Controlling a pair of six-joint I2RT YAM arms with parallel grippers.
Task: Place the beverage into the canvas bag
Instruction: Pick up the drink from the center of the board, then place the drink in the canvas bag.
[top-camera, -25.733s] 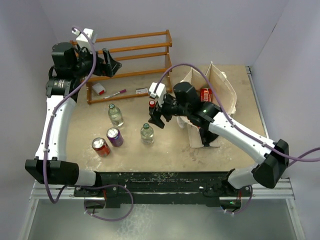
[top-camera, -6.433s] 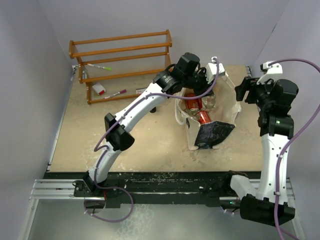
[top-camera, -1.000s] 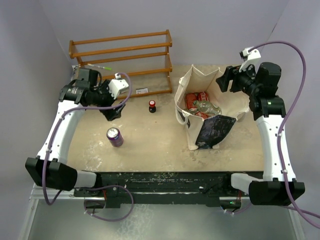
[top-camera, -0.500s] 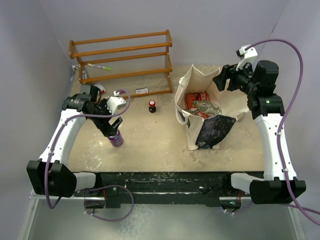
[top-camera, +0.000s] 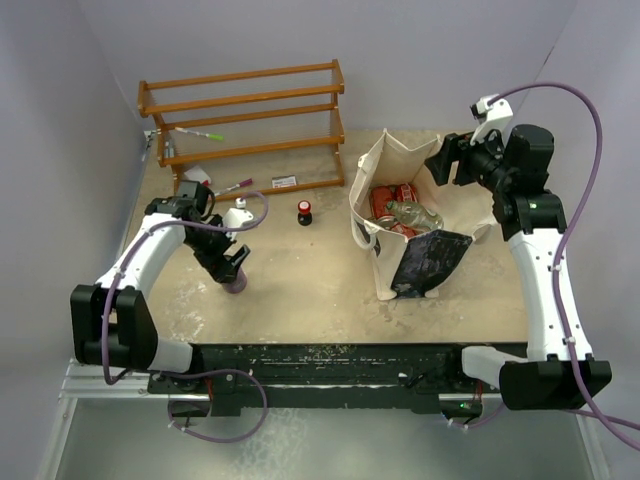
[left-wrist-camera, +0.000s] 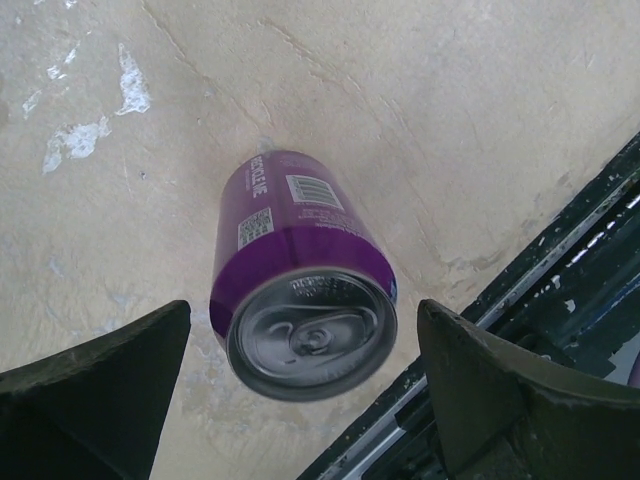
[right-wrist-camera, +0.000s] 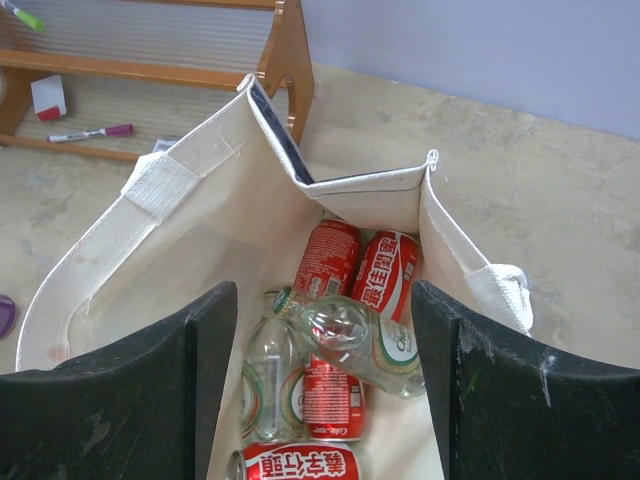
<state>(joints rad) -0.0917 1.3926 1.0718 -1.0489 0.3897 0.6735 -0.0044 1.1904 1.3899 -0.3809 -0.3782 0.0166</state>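
Observation:
A purple beverage can (top-camera: 237, 283) (left-wrist-camera: 295, 225) stands upright on the tabletop at the front left. My left gripper (top-camera: 229, 264) (left-wrist-camera: 303, 322) hangs open just above it, one finger on each side of the silver lid, not touching. The cream canvas bag (top-camera: 388, 153) (right-wrist-camera: 195, 255) stands open at the right with its black panel (top-camera: 428, 260) facing front. Inside lie several red cans (right-wrist-camera: 394, 272) and clear glass bottles (right-wrist-camera: 372, 340). My right gripper (top-camera: 444, 163) (right-wrist-camera: 323, 300) hovers open and empty over the bag's mouth.
A small dark bottle with a red cap (top-camera: 304, 211) stands between the can and the bag. A wooden rack (top-camera: 241, 112) with markers lines the back left. The black base rail (left-wrist-camera: 560, 250) runs close beside the can.
My left arm has swung from beside the rack forward and down, and its open gripper now sits over the purple can. The right arm has barely shifted above the bag.

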